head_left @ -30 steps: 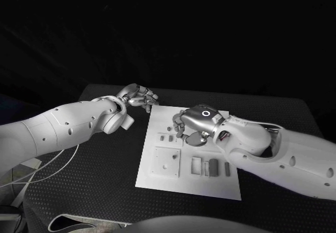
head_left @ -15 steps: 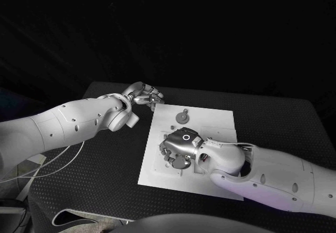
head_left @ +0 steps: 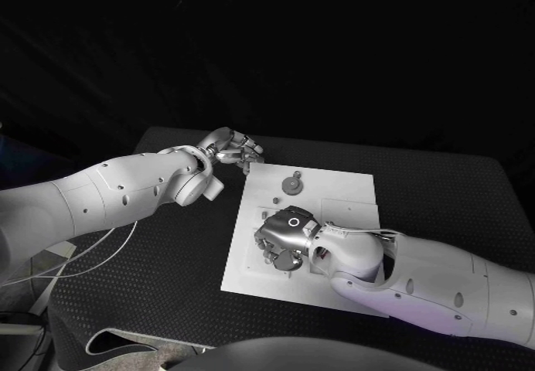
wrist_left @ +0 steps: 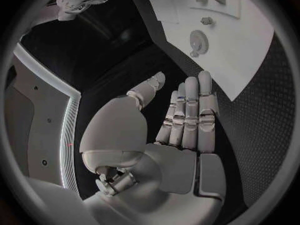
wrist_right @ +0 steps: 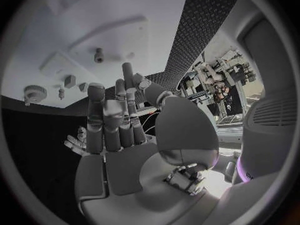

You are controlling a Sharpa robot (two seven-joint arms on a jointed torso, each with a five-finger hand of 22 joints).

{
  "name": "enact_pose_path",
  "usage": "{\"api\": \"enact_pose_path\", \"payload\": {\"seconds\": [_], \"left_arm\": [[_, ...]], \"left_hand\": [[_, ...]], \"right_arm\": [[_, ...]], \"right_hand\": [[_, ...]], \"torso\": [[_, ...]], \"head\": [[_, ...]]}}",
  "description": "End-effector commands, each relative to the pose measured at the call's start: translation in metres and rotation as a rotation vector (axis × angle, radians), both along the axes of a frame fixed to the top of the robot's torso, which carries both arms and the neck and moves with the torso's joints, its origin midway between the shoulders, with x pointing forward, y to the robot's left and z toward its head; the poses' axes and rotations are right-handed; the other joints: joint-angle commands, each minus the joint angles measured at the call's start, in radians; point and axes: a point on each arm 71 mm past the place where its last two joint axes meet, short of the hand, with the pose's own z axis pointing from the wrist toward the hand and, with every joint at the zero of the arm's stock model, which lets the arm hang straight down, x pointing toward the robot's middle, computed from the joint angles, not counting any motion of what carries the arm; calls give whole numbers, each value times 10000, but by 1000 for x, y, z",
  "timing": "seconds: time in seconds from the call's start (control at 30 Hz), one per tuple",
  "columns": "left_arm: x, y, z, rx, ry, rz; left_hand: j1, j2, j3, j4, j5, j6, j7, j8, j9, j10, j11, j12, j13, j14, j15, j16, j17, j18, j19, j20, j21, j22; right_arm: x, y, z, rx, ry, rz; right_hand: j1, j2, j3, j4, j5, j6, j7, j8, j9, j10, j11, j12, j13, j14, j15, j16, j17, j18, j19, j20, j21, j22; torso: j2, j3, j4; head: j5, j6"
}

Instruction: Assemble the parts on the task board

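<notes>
The right hand [head_left: 285, 241] hovers low over the near half of the flat white rectangular task board [head_left: 345, 185], fingers curled in toward the thumb, with a small cylindrical peg held between them in its own wrist view. Because it hides the pieces beneath it from the head camera, a descent from here could, in my judgement, land on the wrong recess or knock a loose piece out of place. The small round toothed gear-like part [head_left: 291, 185] sits near the board's far edge, well apart from that hand, and a few small pegs and blocks [wrist_right: 69, 80] stand in the board near it. The left hand [head_left: 231, 150] hangs just off the board's far left corner, fingers straight and held together, palm bare, holding nothing; being so close to the corner, it could nudge the board and shift everything on it if it swings inward. The board lies flat on a black, finely dimpled worktop [head_left: 145, 255] that looks grippy enough to resist sliding. The room beyond is dark.
</notes>
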Motion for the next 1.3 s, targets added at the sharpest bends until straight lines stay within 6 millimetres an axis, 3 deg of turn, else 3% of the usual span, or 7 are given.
{"api": "enact_pose_path", "payload": {"seconds": [0.03,0.7,1.3], "left_arm": [[0,-3,1,-79,-5,-179],[-1,-2,1,-72,2,-160],[0,-1,1,-64,-6,-137]], "left_hand": [[-1,5,-26,16,5,3,57,27,-12,-80,20,13,-13,55,19,-69,17,515,70,-28,-53,17],[0,7,-28,14,6,-19,57,20,-19,-84,21,16,-23,58,20,-82,37,518,71,-26,-58,23],[-1,10,-30,14,6,-23,60,22,-21,-84,21,18,-31,64,20,-92,53,520,75,-26,-62,28]], "right_arm": [[-1,1,-2,-253,-122,163],[0,-1,-20,-706,189,87],[-2,-5,-20,-611,364,46]], "right_hand": [[92,23,45,39,23,82,-5,24,20,291,-225,23,16,-112,-206,-36,17,654,1,-42,63,198],[74,33,37,37,22,83,-4,16,27,292,-228,19,36,-115,-209,-40,21,654,-5,-41,64,197],[69,47,36,34,23,86,-5,10,35,294,-231,16,56,-119,-213,-45,24,654,-12,-42,64,195]], "torso": [[-1,3,-1],[0,-3,20],[-5,1,0]], "head": [[5,13],[34,-80],[51,-121]]}}
